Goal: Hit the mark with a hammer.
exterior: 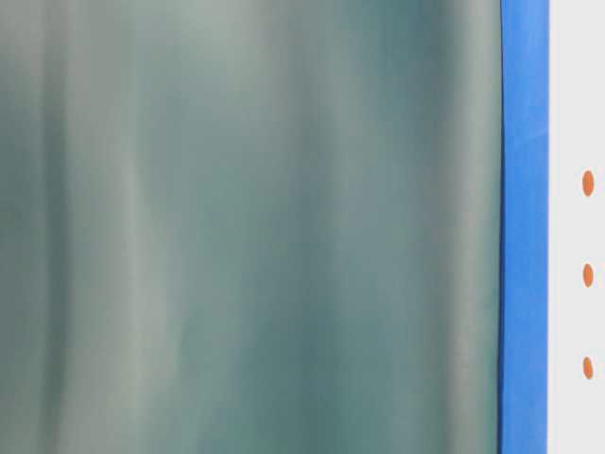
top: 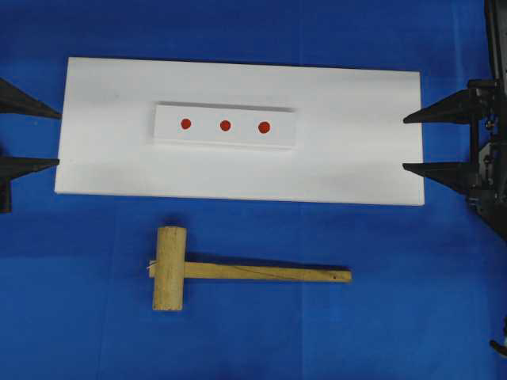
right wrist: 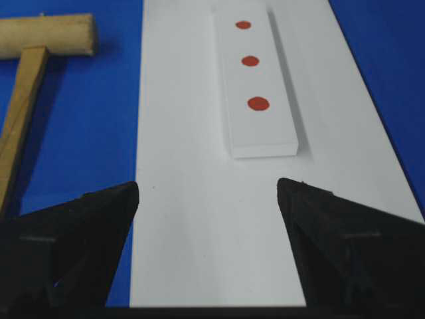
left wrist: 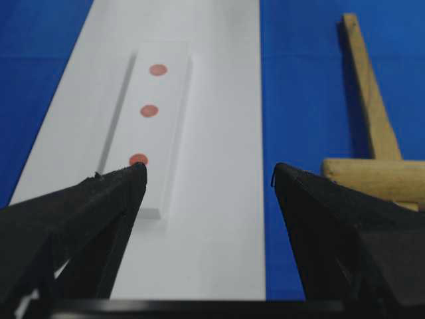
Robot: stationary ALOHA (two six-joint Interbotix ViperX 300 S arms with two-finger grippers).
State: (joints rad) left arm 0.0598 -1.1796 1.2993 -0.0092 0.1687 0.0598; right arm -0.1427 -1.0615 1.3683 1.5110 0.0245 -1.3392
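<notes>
A blurred grey-green surface (exterior: 250,227) fills most of the table-level view; what it is cannot be told. In the left wrist view the hammer (left wrist: 372,126) runs off the right edge, its head partly behind the left hand (left wrist: 209,183). The overhead view crops both arms.

We see our right claw (right wrist: 208,193) spread wide and empty above the white board (right wrist: 192,219). Ahead lies a raised white strip (right wrist: 262,136) with three red marks (right wrist: 257,104); the hammer (right wrist: 46,36) rests left on the blue bench (right wrist: 99,133).
</notes>
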